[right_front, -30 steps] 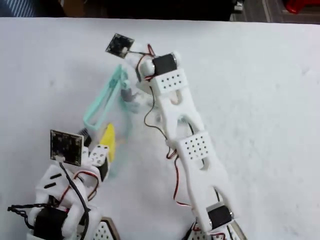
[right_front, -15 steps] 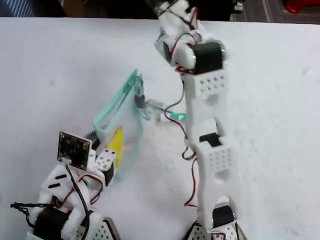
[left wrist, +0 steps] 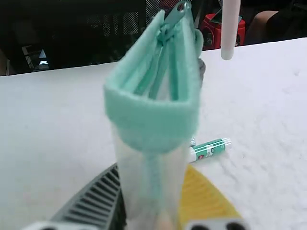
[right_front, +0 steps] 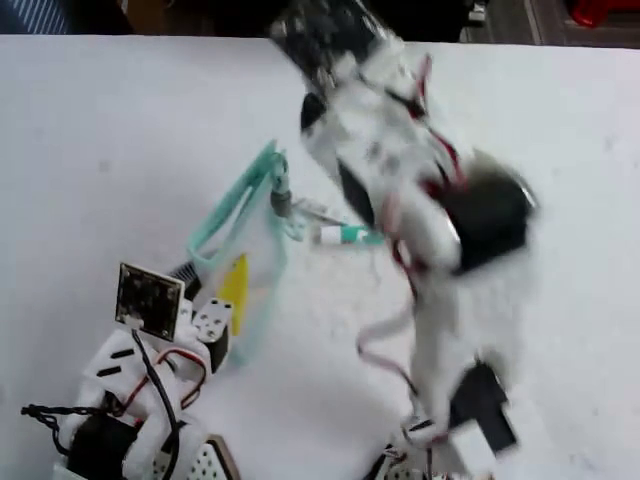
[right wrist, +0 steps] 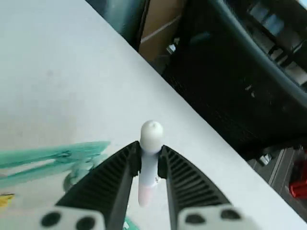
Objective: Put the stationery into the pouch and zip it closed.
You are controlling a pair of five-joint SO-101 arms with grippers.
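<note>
Right gripper clamps a white pen above the counter. My left gripper pinches the pouch; a green marker lies beside it.

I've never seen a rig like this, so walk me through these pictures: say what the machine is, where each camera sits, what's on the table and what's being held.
These are two small robot arms standing side by side at a white table. The high view comes from a fixed camera looking down. The other two come from cameras on each arm's wrist, looking along its jaws. The left arm has its jaws shut on one end of a clear pouch with teal trim, whose zip is open. The right arm is raised above the table, its jaws shut on a white stick, probably a pen. A green-and-white marker lies on the table beside the pouch, not yet inside.
</note>
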